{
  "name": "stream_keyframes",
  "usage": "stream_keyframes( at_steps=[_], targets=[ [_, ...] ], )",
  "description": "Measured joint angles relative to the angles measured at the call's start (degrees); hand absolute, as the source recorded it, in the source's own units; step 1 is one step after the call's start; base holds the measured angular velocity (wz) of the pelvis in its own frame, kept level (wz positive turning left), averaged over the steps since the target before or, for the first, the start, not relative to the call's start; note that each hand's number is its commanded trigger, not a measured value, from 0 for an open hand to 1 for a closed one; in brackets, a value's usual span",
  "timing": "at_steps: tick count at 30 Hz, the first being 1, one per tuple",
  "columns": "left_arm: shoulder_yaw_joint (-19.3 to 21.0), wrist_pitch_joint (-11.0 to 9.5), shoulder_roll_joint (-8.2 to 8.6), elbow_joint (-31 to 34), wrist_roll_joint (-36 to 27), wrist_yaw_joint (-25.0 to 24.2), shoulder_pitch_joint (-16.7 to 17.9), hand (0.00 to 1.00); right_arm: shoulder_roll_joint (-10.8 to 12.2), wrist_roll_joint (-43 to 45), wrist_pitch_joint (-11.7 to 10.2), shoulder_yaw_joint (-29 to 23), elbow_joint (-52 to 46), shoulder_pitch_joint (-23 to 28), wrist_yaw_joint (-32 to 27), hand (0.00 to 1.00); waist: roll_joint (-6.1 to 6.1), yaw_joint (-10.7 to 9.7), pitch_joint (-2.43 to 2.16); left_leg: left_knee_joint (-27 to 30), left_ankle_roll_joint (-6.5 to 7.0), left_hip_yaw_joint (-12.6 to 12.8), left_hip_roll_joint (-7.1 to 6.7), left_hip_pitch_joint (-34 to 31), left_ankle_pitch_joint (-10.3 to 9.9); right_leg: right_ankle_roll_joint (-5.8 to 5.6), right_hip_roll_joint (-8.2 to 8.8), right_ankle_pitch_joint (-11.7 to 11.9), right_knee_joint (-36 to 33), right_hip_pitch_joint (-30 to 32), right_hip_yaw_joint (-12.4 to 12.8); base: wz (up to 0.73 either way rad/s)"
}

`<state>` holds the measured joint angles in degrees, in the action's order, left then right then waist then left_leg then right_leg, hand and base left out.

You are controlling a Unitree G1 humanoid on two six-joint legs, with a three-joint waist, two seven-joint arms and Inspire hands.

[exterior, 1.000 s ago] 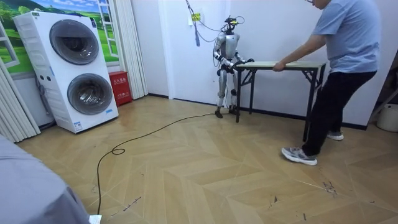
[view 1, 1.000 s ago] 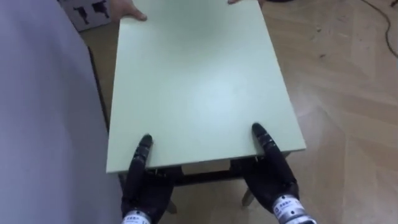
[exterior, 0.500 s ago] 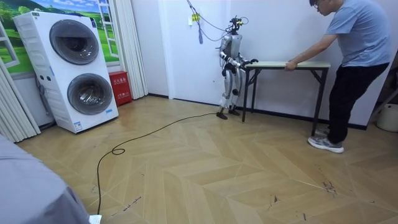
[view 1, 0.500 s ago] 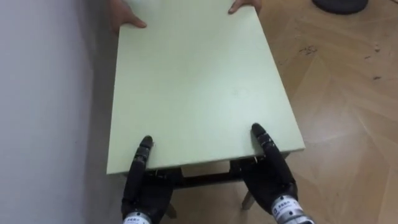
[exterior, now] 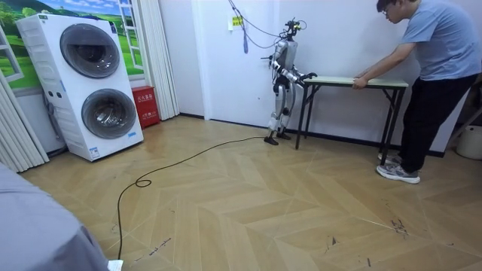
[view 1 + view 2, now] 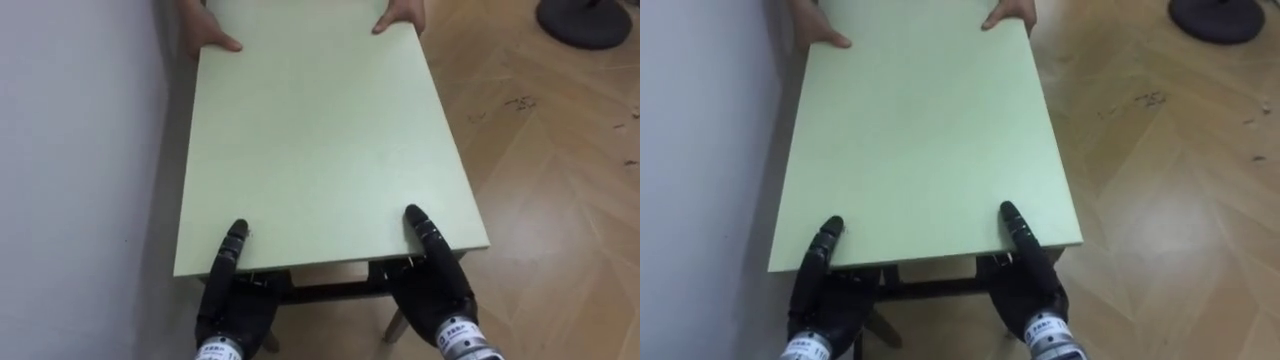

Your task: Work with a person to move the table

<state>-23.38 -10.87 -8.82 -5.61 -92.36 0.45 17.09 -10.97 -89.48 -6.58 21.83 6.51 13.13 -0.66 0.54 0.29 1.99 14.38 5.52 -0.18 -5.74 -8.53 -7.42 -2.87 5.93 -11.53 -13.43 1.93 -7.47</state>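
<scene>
Herringbone wood floor (image 6: 560, 180) beneath a smooth, rectangular pale-green table (image 6: 320, 140).

Desk: What can't you read at the near edge?
Me: My left hand (image 6: 232, 300) and right hand (image 6: 435, 285) run under the table (image 6: 320, 130) at the bottom of the frame, so the grip beneath is hidden from me.
Desk: And farther up?
Me: The person's hands (image 6: 205, 30) are cut by the top edge. A dark round base (image 6: 590, 22), upper right, is cropped too. In the room view my hands are too small to read.
</scene>
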Motion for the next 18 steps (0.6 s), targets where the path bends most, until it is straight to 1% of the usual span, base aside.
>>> stream_keyframes(
  at_steps=[3, 6, 9, 11, 12, 14, 18],
  targets=[
    [0.3, 0.5, 0.00, 0.0, 0.2, 0.0, 0.0, 1.00, 0.1, 0.0, 0.0, 0.1, 0.0, 0.0, 0.1, 1.00, -0.03, 0.1, -0.01, -0.1, 0.00, 0.0, 0.01, 0.0, 0.0, 0.00, -0.07, 0.0, 0.1, 0.0, 0.5, 0.01],
    [0.2, 0.9, 0.08, -0.3, 0.2, 0.0, 0.0, 1.00, 0.1, 0.0, -0.3, -0.1, 0.2, 0.7, 0.8, 1.00, -0.14, 0.1, -0.01, -0.7, -0.01, 0.1, -0.03, 0.3, 0.0, 0.00, -0.11, 0.0, 1.0, -0.7, 0.3, 0.07],
    [0.1, 1.3, 0.67, -1.9, 0.8, 0.0, 0.0, 1.00, 0.7, 0.0, -0.3, -0.1, 2.2, 0.9, 1.9, 1.00, -0.56, 0.0, -0.07, -0.9, -0.02, 0.1, -0.02, 0.9, 0.0, -0.01, -0.12, 0.0, 1.0, -1.3, 0.3, 0.02],
    [0.1, 1.7, 0.61, -2.7, 0.9, -0.2, -0.3, 1.00, 0.9, 0.0, -0.4, -0.1, 3.2, 0.8, 2.6, 1.00, -0.94, 0.0, -0.02, -1.0, -0.01, 0.1, -0.01, 1.0, 0.0, -0.02, -0.12, 0.0, 1.0, -1.3, 0.2, 0.00],
    [0.0, 2.1, 0.71, -4.1, 0.9, -0.8, -0.8, 1.00, 1.2, 0.0, -0.6, -0.2, 4.7, 0.6, 3.6, 1.00, -1.18, 0.0, -0.04, -1.1, 0.00, 0.2, 0.02, 1.1, -0.1, -0.02, -0.15, 0.0, 0.9, -1.3, 0.1, 0.03],
    [0.0, 2.4, 1.13, -5.6, 1.0, -1.3, -1.1, 1.00, 1.5, 0.2, -0.9, -0.3, 6.7, 0.4, 5.4, 1.00, -1.45, 0.0, -0.15, -1.3, 0.04, 0.1, 0.07, 1.1, -0.1, -0.03, -0.19, 0.0, 0.9, -1.2, -0.1, 0.04],
    [0.3, 3.4, 1.27, -6.7, 1.0, -1.8, -1.2, 1.00, 2.2, 1.1, -1.0, -0.9, 8.0, 0.5, 6.3, 1.00, -1.69, 0.0, -0.33, -1.6, 0.05, 0.0, 0.09, 1.3, -0.1, -0.03, -0.23, 0.0, 0.8, -1.3, -0.4, 0.01]
  ],
)
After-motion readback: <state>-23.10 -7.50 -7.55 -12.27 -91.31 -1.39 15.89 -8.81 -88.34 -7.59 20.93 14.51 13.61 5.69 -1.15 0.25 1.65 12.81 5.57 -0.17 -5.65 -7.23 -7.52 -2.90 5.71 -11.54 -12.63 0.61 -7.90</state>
